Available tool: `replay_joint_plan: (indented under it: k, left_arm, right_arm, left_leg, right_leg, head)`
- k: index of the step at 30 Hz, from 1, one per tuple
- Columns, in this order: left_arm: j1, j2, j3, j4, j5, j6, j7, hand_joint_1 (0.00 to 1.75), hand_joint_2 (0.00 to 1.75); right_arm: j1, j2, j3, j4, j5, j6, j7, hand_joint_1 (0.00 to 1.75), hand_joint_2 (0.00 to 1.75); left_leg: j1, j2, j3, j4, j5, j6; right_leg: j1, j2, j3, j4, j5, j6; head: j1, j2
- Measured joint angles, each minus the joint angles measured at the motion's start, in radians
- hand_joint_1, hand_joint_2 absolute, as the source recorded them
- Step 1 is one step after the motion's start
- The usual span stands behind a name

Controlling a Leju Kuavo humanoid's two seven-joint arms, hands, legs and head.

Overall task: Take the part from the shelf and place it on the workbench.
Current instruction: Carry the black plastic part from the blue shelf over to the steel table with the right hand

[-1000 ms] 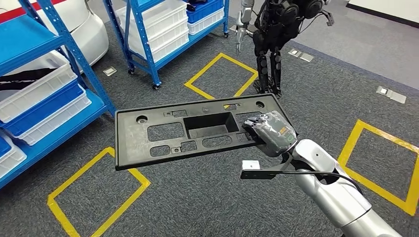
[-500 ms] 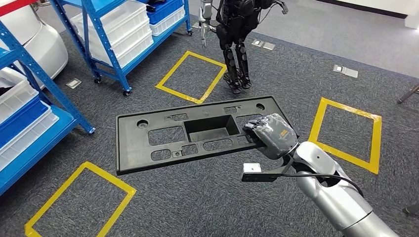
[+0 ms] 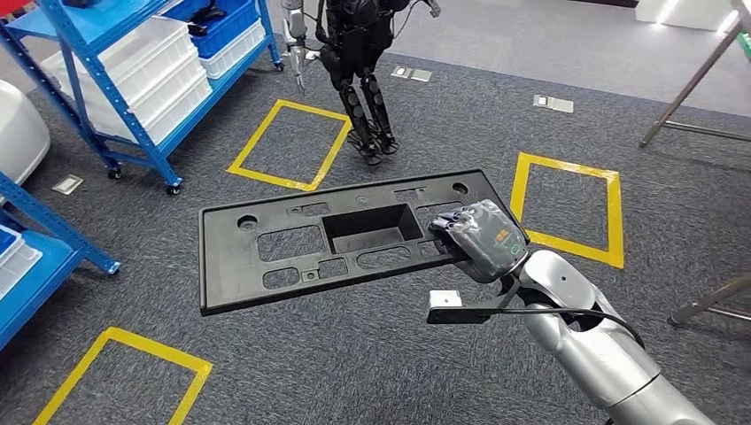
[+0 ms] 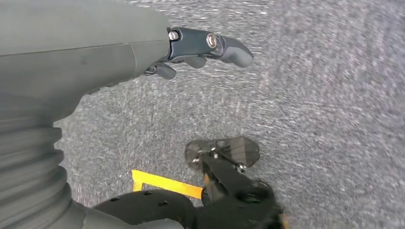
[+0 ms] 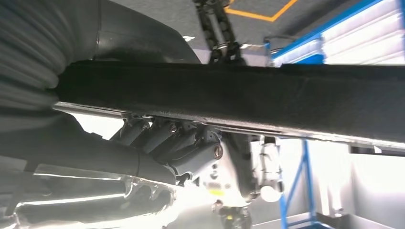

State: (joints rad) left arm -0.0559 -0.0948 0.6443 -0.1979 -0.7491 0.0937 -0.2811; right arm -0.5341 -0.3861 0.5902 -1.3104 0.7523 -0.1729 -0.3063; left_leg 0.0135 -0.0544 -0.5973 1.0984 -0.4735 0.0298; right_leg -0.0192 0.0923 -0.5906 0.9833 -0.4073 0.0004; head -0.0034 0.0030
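Note:
The part (image 3: pixel 226 261) is a long flat black plastic panel with several cut-outs and a rectangular recess in its middle. In the head view it hangs level above the grey carpet, in front of me. My right hand (image 3: pixel 479 239) grips its right end, fingers on top. The right wrist view shows the part's edge (image 5: pixel 286 100) as a dark band, with the fingers (image 5: pixel 167 143) curled over its top face. My left hand (image 4: pixel 200 45) hangs over the carpet, holds nothing, and its fingers are stretched out.
A blue rack with white bins (image 3: pixel 133 62) stands at the back left, and another blue shelf (image 3: pixel 35 239) at the left edge. A dark humanoid robot (image 3: pixel 354 53) stands behind yellow floor squares (image 3: pixel 283 142). Metal frame legs (image 3: pixel 691 80) show at the right.
The camera has turned right: shelves, floor squares and the other robot slid left in the picture, and metal legs came in at the right. The part stays in my right hand.

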Motion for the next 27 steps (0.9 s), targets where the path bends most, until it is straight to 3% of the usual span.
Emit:
replay_joint_plan:
  k: [2,4,5,7,9,11,12,13,15,17,19,20,22,24,25,27]
  left_arm:
    - [0.000,0.003,0.000,0.000,-0.003,-0.002,-0.001,0.00,1.75]
    - [0.000,0.004,0.000,0.000,-0.004,-0.003,-0.002,0.00,1.75]
    - [-0.002,0.004,0.000,0.000,-0.004,-0.003,-0.002,0.00,1.75]
    - [-0.003,0.004,0.000,0.000,-0.005,-0.003,-0.003,0.00,1.75]
    - [-0.003,0.004,0.000,0.000,-0.005,-0.003,-0.004,0.00,1.75]
    - [-0.002,0.004,0.000,0.000,-0.006,-0.003,-0.004,0.00,1.75]
    - [-0.002,0.003,0.000,0.000,-0.007,-0.003,-0.004,0.00,1.75]
    - [-0.002,0.003,0.000,0.000,-0.008,-0.003,-0.004,0.00,1.75]
    - [-0.003,0.002,0.000,0.000,-0.009,-0.003,-0.005,0.00,1.75]
    - [-0.005,0.001,0.000,0.000,-0.013,-0.003,-0.006,0.00,1.75]
    - [-0.006,0.000,0.000,0.000,-0.016,-0.002,-0.007,0.00,1.75]
    - [-0.007,0.000,0.000,0.000,-0.017,-0.002,-0.007,0.00,1.75]
    - [-0.008,0.000,0.000,0.000,-0.017,-0.003,-0.007,0.00,1.75]
    - [-0.006,0.000,0.000,0.000,-0.017,-0.003,-0.007,0.00,1.75]
    - [-0.005,0.000,0.000,0.000,-0.017,-0.003,-0.007,0.00,1.75]
    - [-0.004,-0.001,0.000,0.000,-0.018,-0.003,-0.007,0.00,1.75]
  right_arm:
    - [0.001,0.002,0.000,0.000,0.000,-0.003,0.004,1.66,1.75]
    - [0.007,0.002,0.000,0.000,0.001,-0.006,0.008,1.66,1.75]
    - [0.010,0.001,0.000,0.000,0.001,-0.007,0.008,1.66,1.75]
    - [0.013,-0.001,0.000,0.000,0.002,-0.010,0.009,1.66,1.75]
    - [0.015,-0.001,-0.001,0.000,0.003,-0.014,0.010,1.66,1.75]
    - [0.022,0.001,0.000,0.001,0.007,-0.017,0.011,1.66,1.75]
    - [0.026,0.001,0.000,0.001,0.009,-0.017,0.011,1.66,1.75]
    - [0.029,0.001,0.000,0.001,0.010,-0.017,0.011,1.66,1.75]
    - [0.030,0.001,-0.001,0.001,0.011,-0.017,0.011,1.66,1.75]
    - [0.029,0.003,-0.004,0.000,0.013,-0.018,0.011,1.66,1.75]
    - [0.031,0.003,-0.006,0.000,0.016,-0.019,0.012,1.66,1.75]
    - [0.032,0.003,-0.007,0.000,0.017,-0.019,0.012,1.66,1.75]
    - [0.031,0.003,-0.010,0.000,0.018,-0.019,0.011,1.66,1.75]
    - [0.031,0.007,-0.010,0.000,0.018,-0.019,0.011,1.66,1.75]
    - [0.031,0.010,-0.010,0.000,0.018,-0.019,0.011,1.66,1.75]
    - [0.032,0.013,-0.010,0.000,0.019,-0.019,0.011,1.66,1.75]
  left_leg:
    - [-0.002,-0.039,0.036,-0.078,0.023,0.007]
    - [-0.006,-0.022,0.039,-0.089,0.025,0.010]
    - [-0.006,-0.008,0.042,-0.098,0.032,0.012]
    - [-0.005,0.020,0.046,-0.119,0.046,0.020]
    - [-0.008,0.047,0.042,-0.125,0.051,0.025]
    - [-0.013,0.077,0.036,-0.125,0.053,0.024]
    - [-0.014,0.092,0.035,-0.124,0.053,0.023]
    - [-0.014,0.105,0.034,-0.124,0.054,0.022]
    - [-0.017,0.129,0.033,-0.122,0.053,0.018]
    - [-0.024,0.150,0.032,-0.118,0.051,0.009]
    - [-0.025,0.170,0.031,-0.115,0.050,0.000]
    - [-0.022,0.170,0.030,-0.110,0.046,-0.005]
    - [-0.013,0.126,0.009,-0.058,0.008,-0.018]
    - [-0.008,0.071,-0.047,0.075,-0.068,-0.027]
    - [-0.007,0.061,-0.080,0.151,-0.100,-0.029]
    - [-0.006,0.056,-0.112,0.220,-0.113,-0.028]
  right_leg:
    - [-0.002,0.022,-0.006,0.000,0.005,0.009]
    - [-0.005,0.046,-0.015,-0.005,0.015,0.023]
    - [-0.004,0.041,-0.021,-0.003,0.016,0.027]
    - [0.003,-0.010,-0.055,0.050,-0.012,0.023]
    - [0.003,-0.068,-0.118,0.180,-0.072,0.013]
    - [0.001,-0.081,-0.162,0.284,-0.110,0.017]
    - [0.000,-0.084,-0.155,0.284,-0.109,0.023]
    - [0.000,-0.090,-0.124,0.240,-0.093,0.031]
    - [0.002,-0.129,-0.030,0.084,-0.052,0.040]
    - [0.008,-0.156,0.023,-0.010,-0.029,0.033]
    - [0.010,-0.138,0.024,-0.020,-0.021,0.020]
    - [0.005,-0.127,0.023,-0.021,-0.018,0.014]
    - [-0.002,-0.105,0.022,-0.022,-0.011,0.002]
    - [-0.002,-0.085,0.020,-0.022,-0.007,-0.005]
    - [0.000,-0.073,0.019,-0.022,-0.005,-0.008]
    - [0.003,-0.048,0.017,-0.022,-0.003,-0.010]
  head:
    - [-0.001,0.000]
    - [-0.002,0.000]
    - [-0.002,0.000]
    - [0.001,0.000]
    - [0.003,0.000]
    - [0.003,0.000]
    - [0.003,0.000]
    - [0.003,0.000]
    - [0.004,0.000]
    - [0.003,0.000]
    - [0.002,0.000]
    - [0.002,0.000]
    - [0.001,0.000]
    - [0.000,0.000]
    - [0.000,0.000]
    - [0.000,0.000]
